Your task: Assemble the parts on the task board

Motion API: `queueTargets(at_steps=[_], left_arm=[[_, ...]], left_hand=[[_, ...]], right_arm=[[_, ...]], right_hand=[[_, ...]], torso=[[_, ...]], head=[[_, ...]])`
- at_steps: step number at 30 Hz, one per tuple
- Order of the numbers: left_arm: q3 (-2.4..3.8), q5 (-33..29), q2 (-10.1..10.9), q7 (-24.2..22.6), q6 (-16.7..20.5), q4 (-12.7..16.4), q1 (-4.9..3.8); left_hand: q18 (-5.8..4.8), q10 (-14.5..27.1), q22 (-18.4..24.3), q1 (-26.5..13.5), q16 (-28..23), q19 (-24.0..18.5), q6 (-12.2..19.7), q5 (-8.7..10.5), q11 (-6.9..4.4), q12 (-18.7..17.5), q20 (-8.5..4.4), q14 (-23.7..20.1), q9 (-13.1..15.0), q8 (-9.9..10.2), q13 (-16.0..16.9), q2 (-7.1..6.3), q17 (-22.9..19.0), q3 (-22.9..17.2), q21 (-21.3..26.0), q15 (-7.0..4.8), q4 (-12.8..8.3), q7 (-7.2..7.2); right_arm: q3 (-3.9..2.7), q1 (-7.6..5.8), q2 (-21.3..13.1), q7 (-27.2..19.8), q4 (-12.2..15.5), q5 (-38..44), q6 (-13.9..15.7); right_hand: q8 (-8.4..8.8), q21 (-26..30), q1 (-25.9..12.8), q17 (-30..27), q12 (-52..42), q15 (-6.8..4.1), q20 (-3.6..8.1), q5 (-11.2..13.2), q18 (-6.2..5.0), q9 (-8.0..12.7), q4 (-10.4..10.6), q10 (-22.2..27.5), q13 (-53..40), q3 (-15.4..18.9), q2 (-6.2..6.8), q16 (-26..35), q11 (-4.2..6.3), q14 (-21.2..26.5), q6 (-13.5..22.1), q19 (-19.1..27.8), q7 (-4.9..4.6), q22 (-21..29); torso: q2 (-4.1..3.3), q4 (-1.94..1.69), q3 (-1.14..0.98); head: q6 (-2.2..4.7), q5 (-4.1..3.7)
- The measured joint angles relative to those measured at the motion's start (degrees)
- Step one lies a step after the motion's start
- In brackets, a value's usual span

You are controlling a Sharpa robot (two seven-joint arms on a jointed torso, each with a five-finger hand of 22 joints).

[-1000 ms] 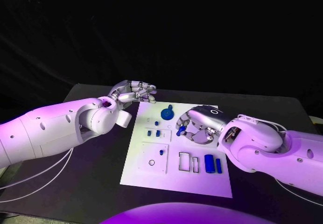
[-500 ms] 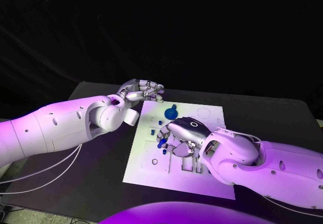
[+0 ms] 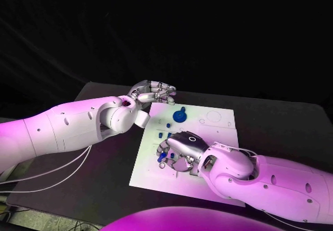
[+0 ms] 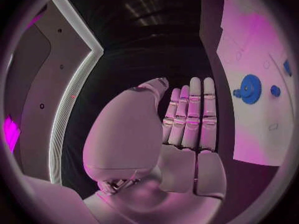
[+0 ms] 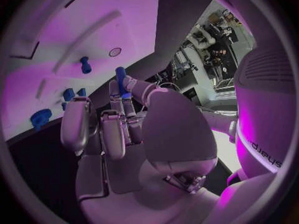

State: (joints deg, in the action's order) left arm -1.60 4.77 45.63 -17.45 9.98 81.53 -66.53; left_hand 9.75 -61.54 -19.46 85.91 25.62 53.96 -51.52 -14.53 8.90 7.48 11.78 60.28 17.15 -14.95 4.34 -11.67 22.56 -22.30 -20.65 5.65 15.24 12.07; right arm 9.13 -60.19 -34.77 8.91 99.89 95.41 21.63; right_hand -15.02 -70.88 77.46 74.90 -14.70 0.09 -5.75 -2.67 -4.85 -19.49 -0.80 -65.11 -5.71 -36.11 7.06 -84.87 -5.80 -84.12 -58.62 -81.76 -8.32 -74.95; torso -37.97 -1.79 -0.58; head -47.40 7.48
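Your right hand (image 3: 182, 150) has moved toward the task board's (image 3: 216, 126) left edge.
It pinches a blue peg (image 5: 120, 77); your left hand (image 3: 154, 91), fingers curled, grasps nothing.

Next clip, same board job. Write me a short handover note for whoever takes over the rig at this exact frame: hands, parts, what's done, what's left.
Right robot hand: over the middle of the task board, pinching a blue peg between fingertips.
Left robot hand: empty, fingers together, by the board's far left corner, off the board.
Parts: blue gear sits near the far edge; small blue pieces stand near the middle.
Done: peg picked up.
Left: seat the held peg; I cannot tell which hole. Some board outlines are unfilled, so assembly is not finished.
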Motion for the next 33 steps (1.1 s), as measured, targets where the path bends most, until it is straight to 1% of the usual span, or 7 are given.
queueTargets(at_steps=[3, 9, 20, 33], left_arm=[[0.0, -0.02, -0.09, 0.02, 0.0, -0.01, 0.0], [0.0, -0.06, -0.21, 0.07, -0.01, -0.06, 0.0], [0.0, -0.11, -0.26, 0.17, -0.04, -0.05, 0.0], [0.0, -0.13, -0.18, 0.28, -0.08, -0.02, -0.01]], left_hand=[[0.0, 0.0, 0.0, 0.0, 0.0, 0.0, 0.0, 0.0, 0.0, 0.0, 0.0, 0.0, 0.0, 0.03, 0.05, 0.0, 0.0, 0.0, 0.0, 0.0, 0.0, 0.0], [0.0, 0.0, 0.0, 0.0, 0.0, 0.0, 0.0, 0.0, 0.0, 0.0, 0.0, 0.0, 0.0, 0.23, 0.05, 0.0, -0.01, 0.0, 0.0, 0.0, 0.0, 0.0], [0.0, 0.0, 0.01, 0.0, 0.0, 0.0, 0.0, 0.0, 0.0, 0.0, 0.0, 0.0, -0.05, 0.23, 0.04, 0.0, 0.06, 0.0, 0.22, 0.0, 0.0, 0.0], [0.0, 0.0, 0.01, 0.0, 0.0, 0.0, 0.0, 0.0, 0.0, 0.0, 0.0, 0.0, -0.04, 0.23, 0.03, 0.0, 0.06, 0.0, 0.22, 0.0, 0.0, 0.0]], right_arm=[[0.09, 0.33, 0.23, -0.08, -0.42, 0.21, -0.06], [0.19, 0.62, 0.41, -0.08, -0.8, 0.6, -0.32], [0.4, 1.13, 0.62, 0.4, -1.61, 1.21, -1.91], [0.43, 1.32, 0.71, 1.26, -1.77, 1.73, -3.53]], right_hand=[[0.04, 0.0, 0.0, 0.01, 0.06, 0.0, 0.0, 0.0, 0.0, 0.0, 0.0, 0.0, 0.02, 0.0, 0.0, 0.0, -0.01, 0.0, 0.01, 0.0, -0.01, 0.0], [0.14, 0.0, -0.01, 0.05, 0.21, 0.0, 0.0, 0.0, 0.0, 0.01, -0.17, -0.08, 0.04, -0.16, 0.01, 0.0, -0.08, 0.0, 0.08, 0.0, -0.05, 0.0], [0.32, 0.22, -0.16, 0.04, 0.22, 0.0, 0.0, 0.02, 0.0, 0.01, -0.17, -0.09, -0.04, -0.16, 0.16, 0.0, -0.09, 0.0, 0.2, 0.0, 0.02, 0.01], [-0.04, 0.53, -0.22, 0.03, 0.33, 0.0, 0.0, 0.05, 0.0, -0.08, -0.17, -0.09, -0.03, -0.16, 0.22, 0.0, -0.09, 0.0, 0.41, 0.0, 0.05, 0.02]], torso=[[0.0, 0.02, 0.0], [0.04, 0.02, 0.04], [0.05, -0.07, 0.08], [0.04, -0.07, 0.07]], head=[[-0.08, 0.14], [-0.24, 0.16], [-0.41, 0.15], [-0.65, 0.2]])
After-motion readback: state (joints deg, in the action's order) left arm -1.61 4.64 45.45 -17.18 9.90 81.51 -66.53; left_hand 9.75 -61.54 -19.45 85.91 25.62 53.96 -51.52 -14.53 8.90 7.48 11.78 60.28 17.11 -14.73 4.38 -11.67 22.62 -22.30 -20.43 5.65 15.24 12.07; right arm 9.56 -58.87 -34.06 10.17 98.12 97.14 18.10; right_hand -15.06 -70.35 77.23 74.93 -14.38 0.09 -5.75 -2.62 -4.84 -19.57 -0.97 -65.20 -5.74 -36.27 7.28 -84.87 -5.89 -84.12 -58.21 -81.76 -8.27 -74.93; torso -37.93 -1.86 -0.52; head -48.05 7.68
